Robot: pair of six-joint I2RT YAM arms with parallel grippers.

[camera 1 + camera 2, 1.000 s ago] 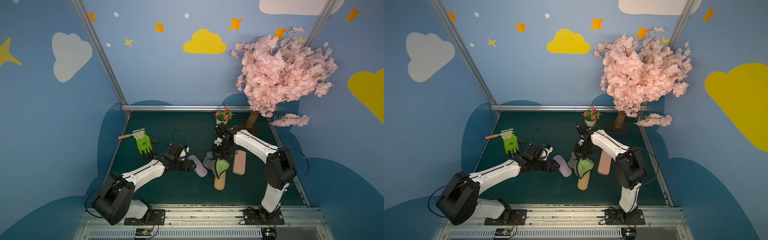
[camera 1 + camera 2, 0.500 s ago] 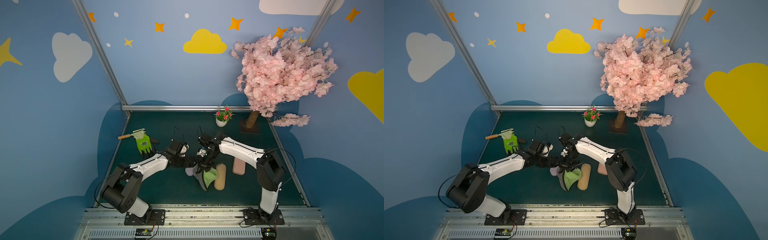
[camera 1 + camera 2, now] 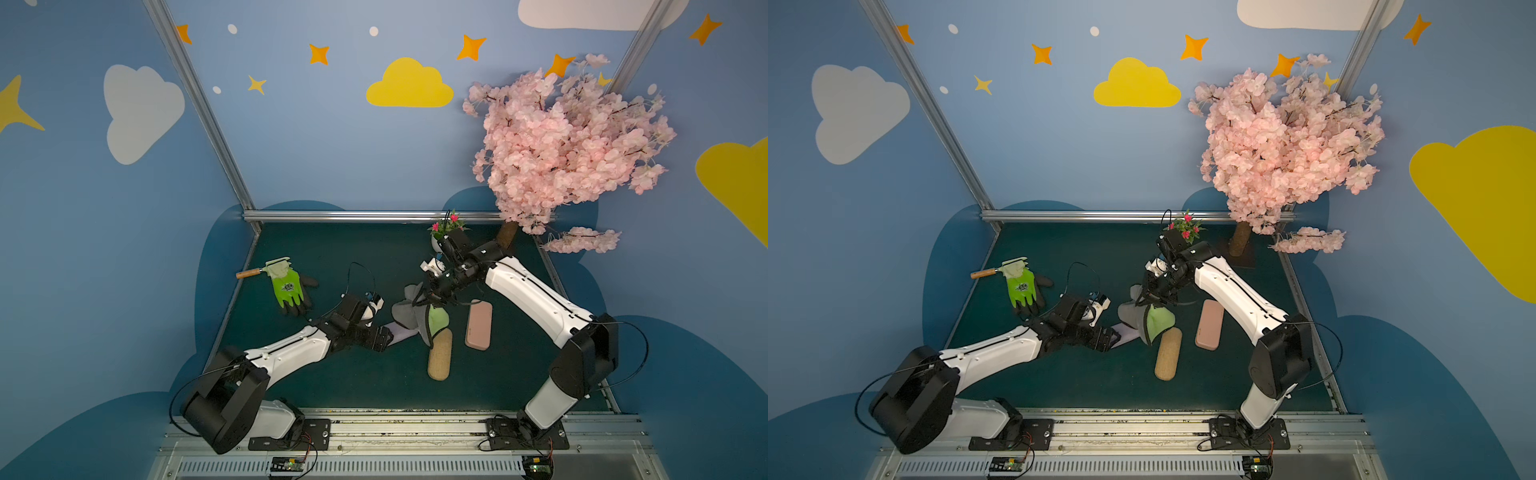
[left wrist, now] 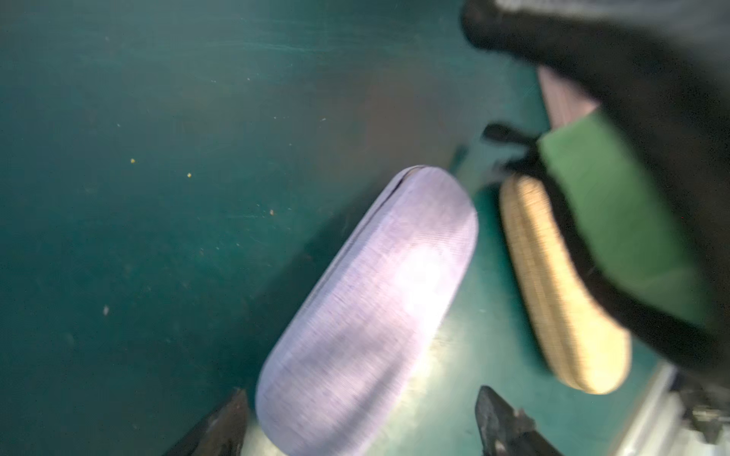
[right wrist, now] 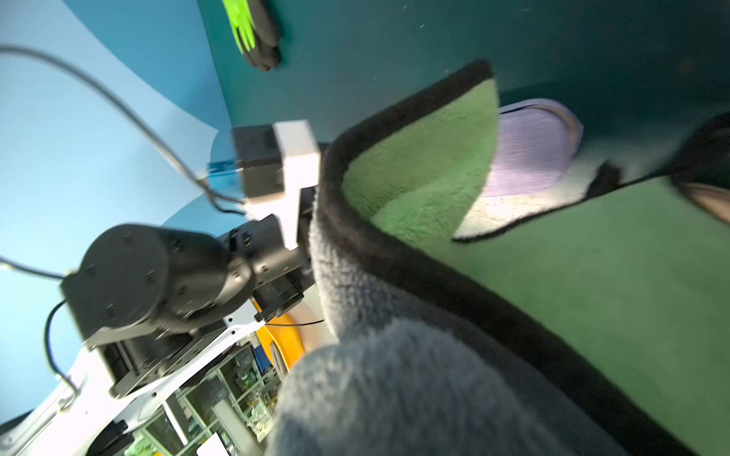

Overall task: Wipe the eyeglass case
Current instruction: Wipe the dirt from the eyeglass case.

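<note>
Well-lit scene, blurred wrist views

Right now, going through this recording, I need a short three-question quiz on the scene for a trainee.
1. True or false: the right pincer grips the green-and-grey fleece cloth.
2. How many eyeglass cases show in a top view?
3. What colour is the fabric case between the left pincer's open jaws?
Key: 1 true; 2 three (lavender, tan woven case, pink smooth case); 3 lavender.
</note>
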